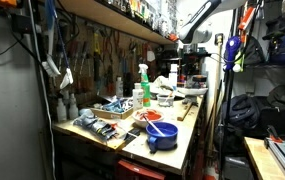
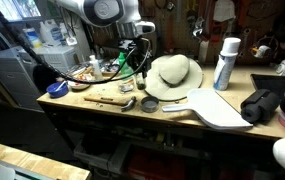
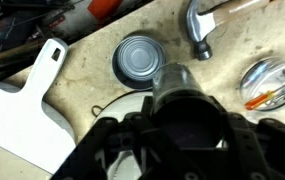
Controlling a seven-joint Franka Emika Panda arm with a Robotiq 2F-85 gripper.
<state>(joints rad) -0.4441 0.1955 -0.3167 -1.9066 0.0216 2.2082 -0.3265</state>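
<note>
Gripper, exterior view: black gripper [image 2: 134, 60] hangs above wooden workbench [image 2: 92, 105], beside pale straw hat [image 2: 174, 75].
Tin, same view: small round grey metal tin [image 2: 150, 103] on bench, just before hat.
Tin, wrist view: between white plastic cutting board [image 3: 17, 100] and steel hammer head [image 3: 200, 35].
Grip: clenched.

My tool [image 3: 170, 85]: blurring close up, hiding its own fingertips from me.
Hammer [image 3: 200, 28]: handle running off the top edge.
</note>
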